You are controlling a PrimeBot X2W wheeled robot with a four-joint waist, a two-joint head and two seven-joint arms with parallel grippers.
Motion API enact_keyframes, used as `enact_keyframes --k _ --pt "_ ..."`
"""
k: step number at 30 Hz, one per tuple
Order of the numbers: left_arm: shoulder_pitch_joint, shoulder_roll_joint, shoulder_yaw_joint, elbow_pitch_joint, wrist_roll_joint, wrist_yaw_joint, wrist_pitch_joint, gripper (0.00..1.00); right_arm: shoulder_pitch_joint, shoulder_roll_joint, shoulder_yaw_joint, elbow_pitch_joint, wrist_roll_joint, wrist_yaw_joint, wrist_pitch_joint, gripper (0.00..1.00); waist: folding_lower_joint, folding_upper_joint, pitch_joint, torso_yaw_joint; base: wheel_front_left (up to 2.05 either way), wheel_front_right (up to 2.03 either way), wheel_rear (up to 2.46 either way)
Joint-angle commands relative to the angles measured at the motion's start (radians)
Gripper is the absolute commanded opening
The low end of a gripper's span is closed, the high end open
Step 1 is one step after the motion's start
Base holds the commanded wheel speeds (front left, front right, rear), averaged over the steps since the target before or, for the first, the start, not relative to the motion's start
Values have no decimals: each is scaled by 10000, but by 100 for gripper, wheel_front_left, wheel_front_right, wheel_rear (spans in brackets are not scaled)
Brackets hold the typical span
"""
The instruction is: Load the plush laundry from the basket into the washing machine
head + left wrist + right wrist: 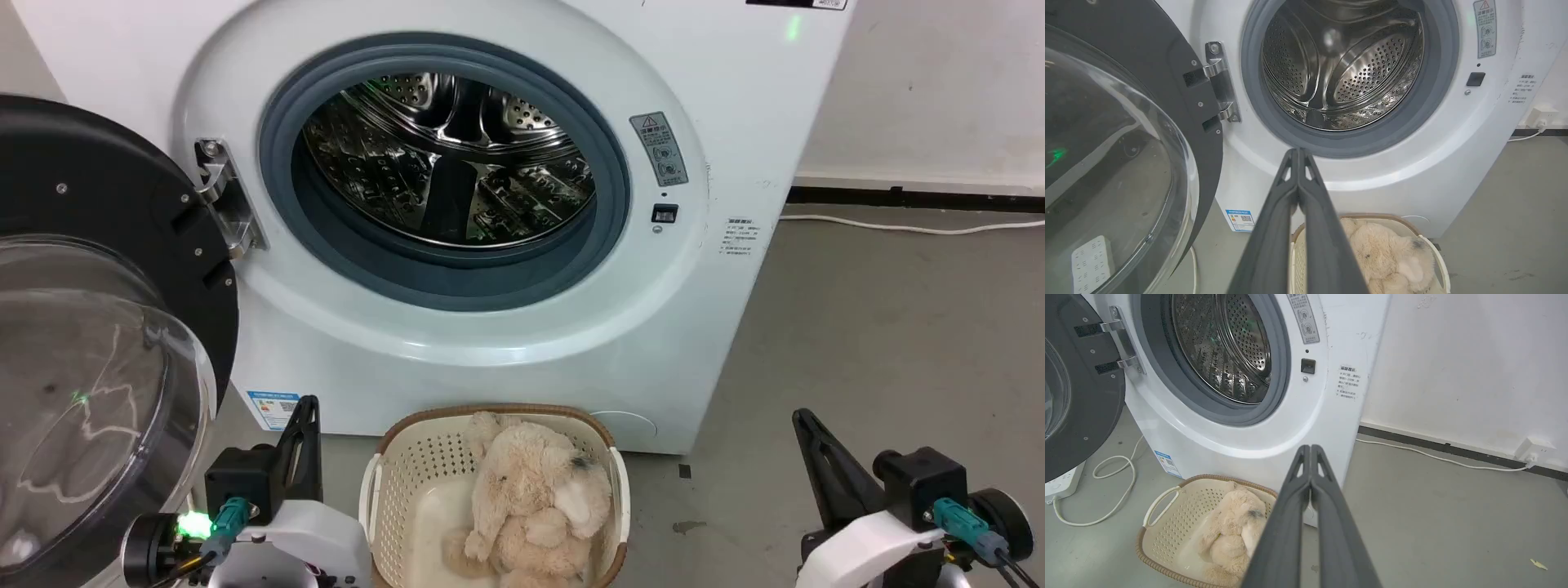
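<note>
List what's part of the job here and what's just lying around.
Job: plush laundry, basket, washing machine with door open, left gripper and right gripper, both shut and empty.
Lying about: white cable on the floor, power strip, wall socket.

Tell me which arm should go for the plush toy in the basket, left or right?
Probably right. The plush laundry lies in the right half of the basket, on the side of the right gripper, while the open door of the washing machine crowds the left gripper.
</note>
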Motion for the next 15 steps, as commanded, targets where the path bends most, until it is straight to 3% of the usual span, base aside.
enact_keyframes --k 1,15 --pt "141 3 7 -47 28 -45 3 0 -120 -6 -1 -43 -74 6 3 0 0 -1 0 0 0 0 0" --pt "141 3 7 -47 28 -45 3 0 -120 -6 -1 -43 -74 6 3 0 0 -1 0 0 0 0 0"
